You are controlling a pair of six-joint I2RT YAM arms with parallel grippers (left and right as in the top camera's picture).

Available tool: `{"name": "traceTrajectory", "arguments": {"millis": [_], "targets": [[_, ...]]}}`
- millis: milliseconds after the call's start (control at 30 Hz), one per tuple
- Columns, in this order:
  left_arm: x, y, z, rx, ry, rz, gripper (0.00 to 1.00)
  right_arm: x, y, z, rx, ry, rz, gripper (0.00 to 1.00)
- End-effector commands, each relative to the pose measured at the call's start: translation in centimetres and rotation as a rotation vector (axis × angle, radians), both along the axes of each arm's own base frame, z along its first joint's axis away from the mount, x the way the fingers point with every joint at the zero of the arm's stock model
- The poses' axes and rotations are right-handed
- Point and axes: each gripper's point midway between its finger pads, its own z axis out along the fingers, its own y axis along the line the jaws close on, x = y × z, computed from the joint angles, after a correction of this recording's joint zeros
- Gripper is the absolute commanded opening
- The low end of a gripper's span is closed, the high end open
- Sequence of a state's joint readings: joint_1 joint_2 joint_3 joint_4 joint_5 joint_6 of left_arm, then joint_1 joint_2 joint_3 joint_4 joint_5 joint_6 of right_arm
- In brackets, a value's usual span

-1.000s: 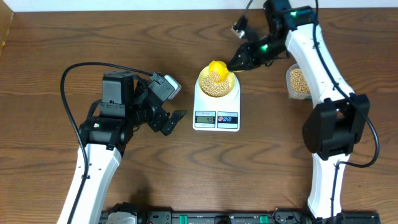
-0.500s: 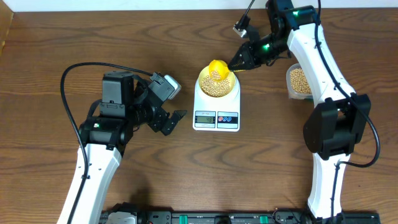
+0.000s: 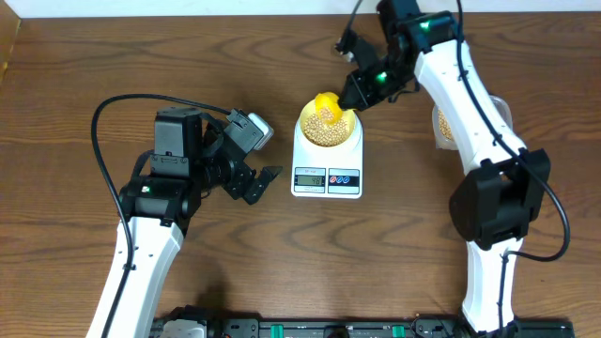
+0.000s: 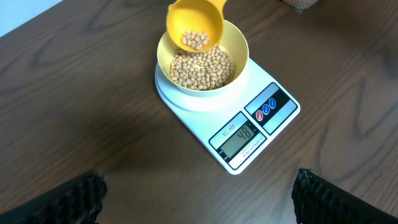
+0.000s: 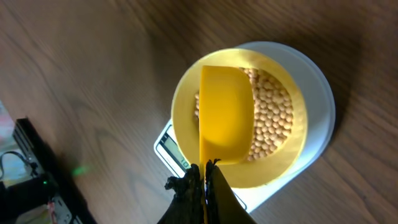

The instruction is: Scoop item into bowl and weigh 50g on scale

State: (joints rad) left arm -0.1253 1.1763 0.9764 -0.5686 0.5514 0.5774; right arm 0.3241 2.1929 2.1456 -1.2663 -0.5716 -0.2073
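The right end effector (image 3: 347,97) was clamped on the handle of the yellow scoop (image 5: 225,115), which was tilted partly sideways over the far side of the pale-yellow bowl (image 4: 239,46). A few beans (image 4: 202,68) clung to the scoop's lip. The rest lay heaped in the bowl, which sat centred on the white scale (image 3: 327,191) in the middle of the desk (image 3: 75,75). In the left wrist view the scale's display (image 4: 239,138) seemed to read just under the target, so this looked like the final topping-up.

Doing it well called for a slow, shallow tilt, letting beans roll off a few at a time, with a pause for the display to settle. The scoop's lip had to stay inside the bowl's rim without resting on it, since any pressure would falsify the reading. Levelling the scoop at once when the target showed would prevent an overshoot. Leftover beans belonged back in the clear tub (image 3: 443,127) at the right. The left end effector (image 3: 261,181) hung with its jaws wide apart and empty, left of the scale and clear of it.
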Motion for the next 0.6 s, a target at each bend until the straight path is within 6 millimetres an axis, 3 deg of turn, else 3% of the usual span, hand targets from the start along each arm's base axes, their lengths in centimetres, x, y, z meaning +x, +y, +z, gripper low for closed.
{"name": "traceTrajectory", "arguments": {"millis": [0, 567], "targets": [[0.0, 0.0, -0.3, 0.003, 0.005, -0.007, 0.98, 0.0, -0.4, 1.8, -0.036, -0.066, -0.007, 0.01], [0.0, 0.0, -0.3, 0.003, 0.005, -0.007, 0.97, -0.6, 0.3, 0.7, -0.213, -0.149, 0.044, 0.01]]}}
